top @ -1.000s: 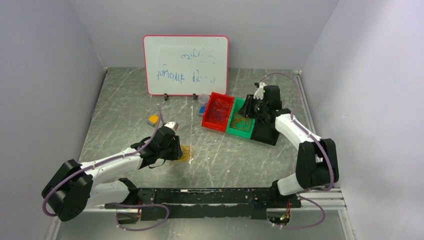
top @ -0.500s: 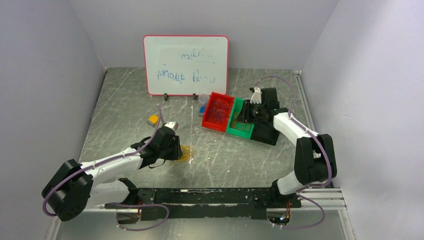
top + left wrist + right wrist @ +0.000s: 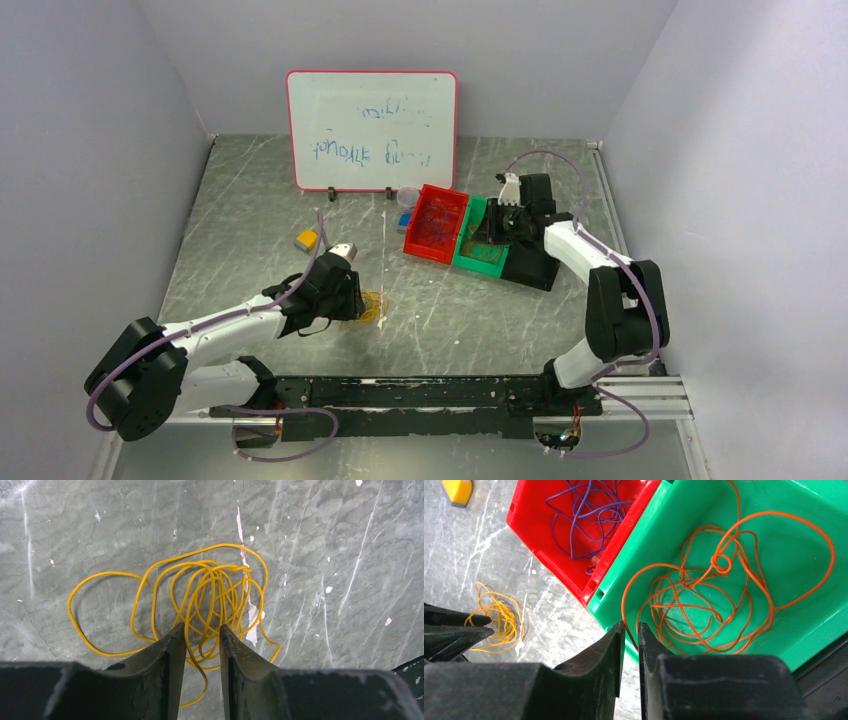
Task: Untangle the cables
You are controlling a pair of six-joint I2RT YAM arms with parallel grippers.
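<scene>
Straddling the yellow cable point(image 3: 215, 580) with the left gripper point(image 3: 202, 632), narrowly parted, tangle just ahead of the tips. Hovering the right gripper point(image 3: 630, 630) over the orange cable point(image 3: 722, 562); almost closed, cannot tell whether pinching. Likely light, springy, snaggy: best pinch one outer loop.
</scene>
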